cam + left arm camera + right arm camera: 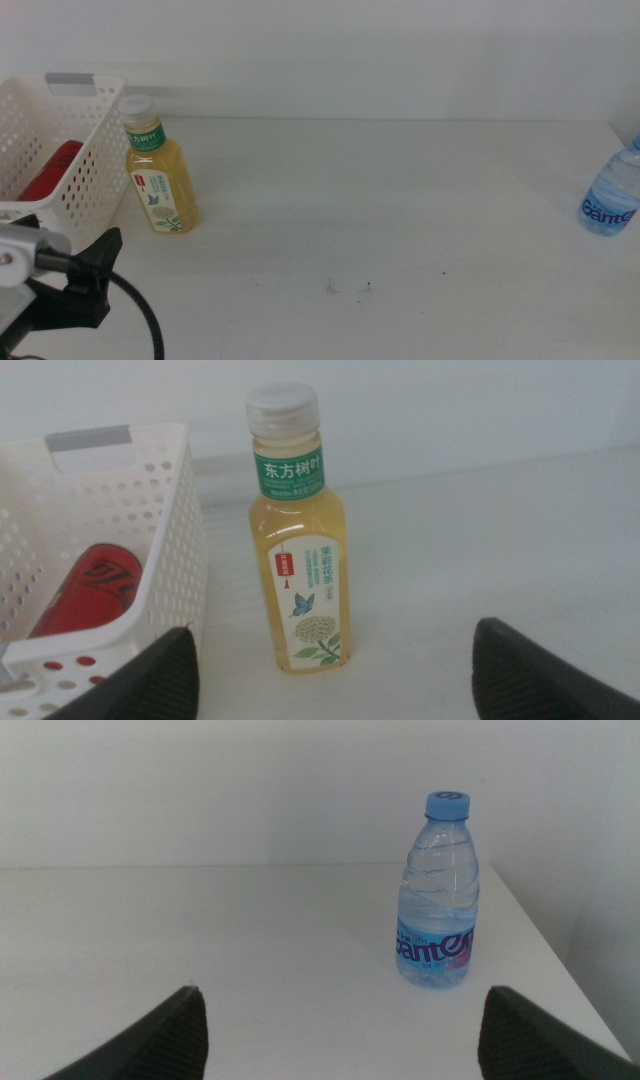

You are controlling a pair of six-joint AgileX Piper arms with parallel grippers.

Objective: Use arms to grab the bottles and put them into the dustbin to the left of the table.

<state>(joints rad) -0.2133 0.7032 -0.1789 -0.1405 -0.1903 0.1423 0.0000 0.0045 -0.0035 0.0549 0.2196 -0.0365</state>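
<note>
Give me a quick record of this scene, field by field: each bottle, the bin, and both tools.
tea bottle: yellow tea bottle, white cap, upright on the table, just beside the dustbin
red can: red can, lying inside the dustbin
water bottle: clear water bottle, blue cap, upright near the table's right edge
dustbin: white perforated dustbin, at the table's left end
left tool: left tool, open, facing the tea bottle, not touching it
right tool: right tool, open, short of the water bottle
bottles left to bin: two
</note>
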